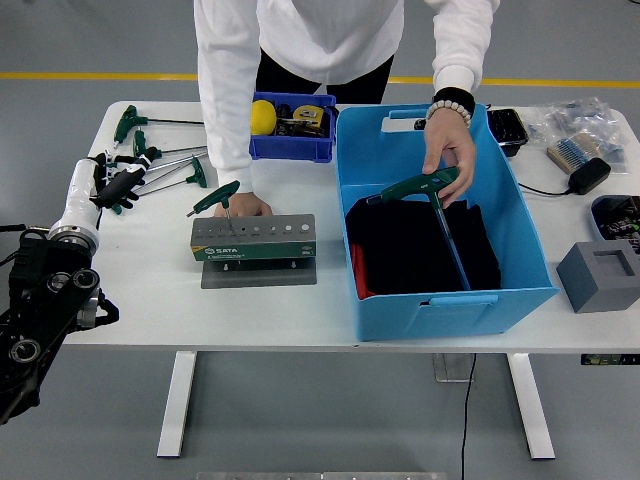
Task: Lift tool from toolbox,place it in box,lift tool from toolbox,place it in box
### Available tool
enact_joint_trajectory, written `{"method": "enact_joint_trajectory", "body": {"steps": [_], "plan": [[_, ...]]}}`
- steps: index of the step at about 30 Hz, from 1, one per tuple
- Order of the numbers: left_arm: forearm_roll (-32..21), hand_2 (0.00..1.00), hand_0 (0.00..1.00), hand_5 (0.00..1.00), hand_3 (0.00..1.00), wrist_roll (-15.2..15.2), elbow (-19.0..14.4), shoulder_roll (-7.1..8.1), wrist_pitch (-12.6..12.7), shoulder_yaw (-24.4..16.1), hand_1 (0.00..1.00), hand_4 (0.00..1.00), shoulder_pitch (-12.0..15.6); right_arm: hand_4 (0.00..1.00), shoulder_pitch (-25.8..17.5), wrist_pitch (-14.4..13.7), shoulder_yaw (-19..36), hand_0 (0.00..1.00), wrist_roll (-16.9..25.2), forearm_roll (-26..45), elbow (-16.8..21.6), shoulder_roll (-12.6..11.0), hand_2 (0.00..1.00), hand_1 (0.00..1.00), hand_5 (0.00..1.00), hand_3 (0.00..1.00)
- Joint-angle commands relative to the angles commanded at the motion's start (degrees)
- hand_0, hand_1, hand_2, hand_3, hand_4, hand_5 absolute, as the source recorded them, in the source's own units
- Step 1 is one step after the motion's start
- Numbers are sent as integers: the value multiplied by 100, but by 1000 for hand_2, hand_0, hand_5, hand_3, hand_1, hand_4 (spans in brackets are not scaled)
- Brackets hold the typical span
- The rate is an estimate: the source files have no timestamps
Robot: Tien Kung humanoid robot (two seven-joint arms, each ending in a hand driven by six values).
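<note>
While the left hand (112, 186) moves loosely curled and empty at the table's left, a person's hand (450, 158) holds one T-handle tool (432, 205) over the blue box (520, 250). Another tool (218, 203) stands in the toolbox (254, 237) (a skewed pull could tip it).

Small blue bin (290, 135) at table's (150, 300) far edge, yellow ball (262, 116) inside. Right end: black tray (507, 127), clear bagged parts (580, 115), black adapter (588, 175) with cord, grey foam block (604, 275). Person's white sleeves (225, 90) at far side.
</note>
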Motion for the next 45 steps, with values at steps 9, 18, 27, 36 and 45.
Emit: {"method": "enact_joint_trajectory", "body": {"steps": [9,18,27,36,45], "plan": [[-2122,452,199,767,592,132,-67,-100,185,30,278,739,230,932,4,2,-24,652,8,9,0,11,727,653,733,659],[-3367,472,202,900,678,156,-282,-150,-201,268,277,737,161,924,45,-2,-102,652,40,115,0,7,726,652,732,653],[-3770,482,200,970,688,78,-296,-246,-165,565,273,741,-35,922,67,2,-132,652,44,138,0,-3,726,650,730,652],[-3884,486,200,998,696,17,-218,-286,-85,804,271,741,-157,921,81,10,-185,652,54,185,0,-17,727,650,732,650],[-3932,486,197,998,699,13,-215,-345,-63,980,270,739,-299,919,84,9,-212,652,60,214,0,-20,727,650,729,650]]}}
